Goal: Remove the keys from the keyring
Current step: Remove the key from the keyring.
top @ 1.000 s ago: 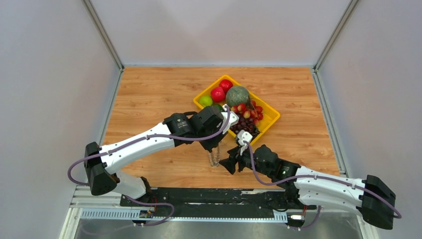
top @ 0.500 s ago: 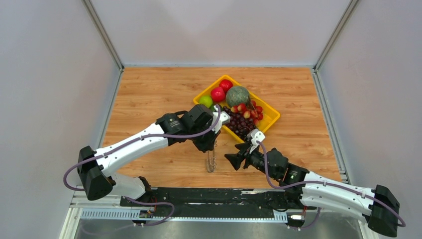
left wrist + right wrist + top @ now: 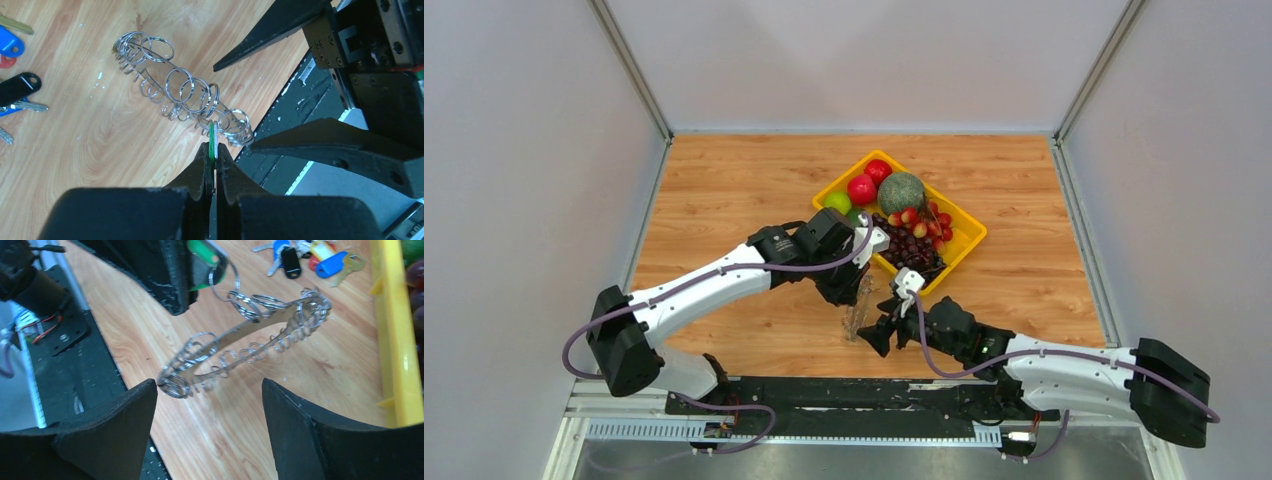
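Note:
The keyring (image 3: 185, 95), a large thin metal ring, hangs above the wooden table from a green tag (image 3: 212, 142). My left gripper (image 3: 214, 152) is shut on that tag. The things (image 3: 250, 347) strung densely all round the ring are small silver wire loops. My right gripper (image 3: 209, 385) stands open below and beside the ring, nothing between its fingers. The ring's lower end is close to its left fingertip (image 3: 147, 390); I cannot tell if they touch. From above, the keyring (image 3: 854, 318) hangs between the left gripper (image 3: 856, 290) and the right gripper (image 3: 871, 335).
A small bunch of coloured keys (image 3: 295, 257) lies on the table beyond the ring. A yellow tray (image 3: 964, 245) with a melon (image 3: 901, 190), apples and grapes stands just behind both grippers. The table's near edge and black base rail (image 3: 75, 330) are close.
The right arm swung out to the right, then came back left to the hanging ring, and its jaws stand wider. The left gripper shifted slightly, still holding the tag.

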You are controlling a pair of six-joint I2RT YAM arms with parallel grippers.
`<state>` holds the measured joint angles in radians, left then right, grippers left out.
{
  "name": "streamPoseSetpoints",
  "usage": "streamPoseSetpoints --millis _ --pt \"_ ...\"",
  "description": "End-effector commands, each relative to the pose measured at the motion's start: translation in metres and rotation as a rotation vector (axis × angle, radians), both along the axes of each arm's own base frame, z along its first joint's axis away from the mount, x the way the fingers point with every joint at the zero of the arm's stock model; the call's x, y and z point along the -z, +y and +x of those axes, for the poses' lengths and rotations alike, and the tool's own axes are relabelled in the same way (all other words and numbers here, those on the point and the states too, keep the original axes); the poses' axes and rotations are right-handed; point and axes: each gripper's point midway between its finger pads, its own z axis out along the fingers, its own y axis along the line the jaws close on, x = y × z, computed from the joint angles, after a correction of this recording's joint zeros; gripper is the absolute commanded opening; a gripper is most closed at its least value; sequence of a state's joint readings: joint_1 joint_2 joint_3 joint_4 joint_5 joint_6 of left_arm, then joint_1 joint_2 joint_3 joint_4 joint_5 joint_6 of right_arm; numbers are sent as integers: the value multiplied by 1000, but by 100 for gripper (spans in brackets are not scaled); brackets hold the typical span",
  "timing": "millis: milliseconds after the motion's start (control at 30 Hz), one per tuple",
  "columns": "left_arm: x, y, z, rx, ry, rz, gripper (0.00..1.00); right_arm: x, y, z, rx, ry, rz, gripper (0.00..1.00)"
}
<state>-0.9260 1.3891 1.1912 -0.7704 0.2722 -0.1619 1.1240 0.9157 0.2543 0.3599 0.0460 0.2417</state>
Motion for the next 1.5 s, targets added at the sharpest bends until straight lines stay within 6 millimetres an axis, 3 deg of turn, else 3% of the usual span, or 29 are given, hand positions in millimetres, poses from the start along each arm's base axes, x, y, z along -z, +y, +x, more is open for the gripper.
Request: streamPoseSetpoints --millis 0,333,500,567,700,900,933,1233,1467 --pt "-10 -8 11 34 -43 -53 0 -26 4 29 152 -38 55 78" --pt "-18 -8 30 21 -115 -113 0 -30 -31 35 256 -82 58 71" --pt "-30 -12 32 29 -113 -143 0 -46 -29 34 225 -123 82 77" --pt "-33 -13 32 31 -113 -146 0 -47 -30 39 240 -142 65 75" --pt "-36 -13 31 35 -112 -154 0 -40 -37 54 306 -138 21 52" --pt "-41 -11 28 42 -120 -159 0 -38 -40 70 356 -98 31 2" --pt "-40 -11 29 46 -126 -159 0 -39 -39 71 352 -97 36 0" --pt "-41 -12 34 86 -207 -193 0 -37 -13 78 273 -80 87 0" --pt "-25 -9 32 138 -241 -186 0 -43 -7 90 260 -97 86 0"
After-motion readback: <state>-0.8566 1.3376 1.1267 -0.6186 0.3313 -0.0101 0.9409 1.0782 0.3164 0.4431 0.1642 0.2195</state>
